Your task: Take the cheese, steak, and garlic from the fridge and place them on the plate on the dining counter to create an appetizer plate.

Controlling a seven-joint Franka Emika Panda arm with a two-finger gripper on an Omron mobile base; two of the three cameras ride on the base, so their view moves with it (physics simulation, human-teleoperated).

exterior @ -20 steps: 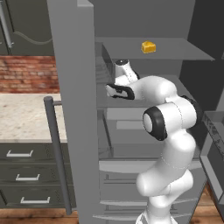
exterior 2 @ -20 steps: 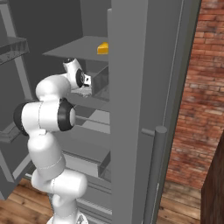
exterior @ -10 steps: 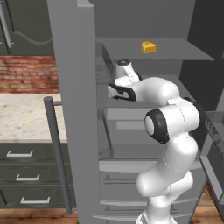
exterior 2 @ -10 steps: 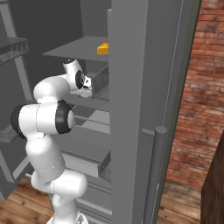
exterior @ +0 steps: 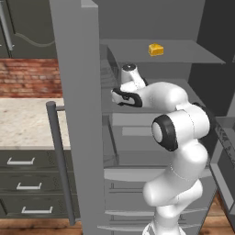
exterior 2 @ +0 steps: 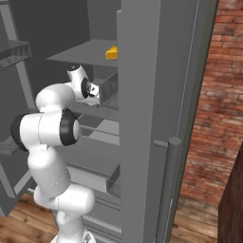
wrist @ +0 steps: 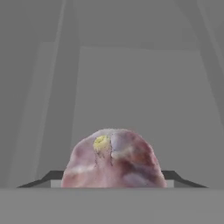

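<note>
The garlic (wrist: 112, 159), a pale pinkish bulb, sits close up in the hand view on a grey fridge shelf. My gripper (wrist: 112, 183) has a dark fingertip (wrist: 48, 178) against each side of it, shut on it. In the base views my hand (exterior: 125, 95) reaches deep onto a middle shelf of the open fridge (exterior: 75, 114), behind the door edge. The cheese (exterior: 156, 49), a yellow-orange wedge, lies one shelf higher, above and to the right of the hand, and also shows as cheese (exterior 2: 112, 52) from the other side. The steak and the plate are out of view.
The fridge door (exterior 2: 142, 142) with its vertical bar handle (exterior 2: 166, 190) stands open beside the arm. A translucent bin (exterior 2: 109, 90) sits next to my hand. A beige counter (exterior: 23, 124) over dark drawers lies left of the fridge; a brick wall (exterior 2: 209, 95) is at the right.
The arm has stayed in place on the middle shelf. The fingers have come in from wide open onto the garlic.
</note>
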